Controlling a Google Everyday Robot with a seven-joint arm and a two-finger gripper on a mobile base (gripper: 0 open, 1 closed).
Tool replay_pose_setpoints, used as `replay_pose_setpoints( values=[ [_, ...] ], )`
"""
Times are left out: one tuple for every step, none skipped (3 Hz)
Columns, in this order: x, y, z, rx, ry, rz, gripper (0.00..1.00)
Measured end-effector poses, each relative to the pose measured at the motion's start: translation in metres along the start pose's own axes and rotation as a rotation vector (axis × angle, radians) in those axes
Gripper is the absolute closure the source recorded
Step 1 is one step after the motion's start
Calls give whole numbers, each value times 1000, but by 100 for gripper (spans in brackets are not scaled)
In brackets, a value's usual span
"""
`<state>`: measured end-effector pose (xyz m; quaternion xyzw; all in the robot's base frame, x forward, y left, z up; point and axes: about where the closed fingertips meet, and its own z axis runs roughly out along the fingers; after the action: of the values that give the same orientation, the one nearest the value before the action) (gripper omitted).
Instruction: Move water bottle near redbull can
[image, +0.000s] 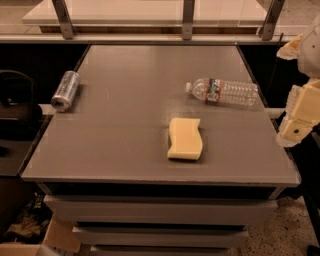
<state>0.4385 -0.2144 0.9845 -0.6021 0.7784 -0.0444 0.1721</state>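
Note:
The water bottle (223, 92) lies on its side at the right of the grey table top (130, 115), white cap pointing left, dark red-and-blue label near the cap end. The redbull can (65, 90) lies on its side at the table's left edge, its top facing the front. My gripper (299, 116) hangs at the right edge of the view, beyond the table's right edge, to the right of the bottle and apart from it.
A yellow sponge (185, 138) lies in the middle of the table, in front of the bottle. A white shelf with metal posts (187, 17) runs along the back. Drawers (160, 210) sit under the table top. A dark chair (15, 100) stands at left.

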Motion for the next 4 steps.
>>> replay_pose_setpoints(
  values=[
    [0,0,0,0,0,0,0],
    [-10,-8,0,25,5,-52,0],
    [-26,-23,10,22,18,-146,0],
    [-43,-43,35,-5,46,-234,0]
  ],
)
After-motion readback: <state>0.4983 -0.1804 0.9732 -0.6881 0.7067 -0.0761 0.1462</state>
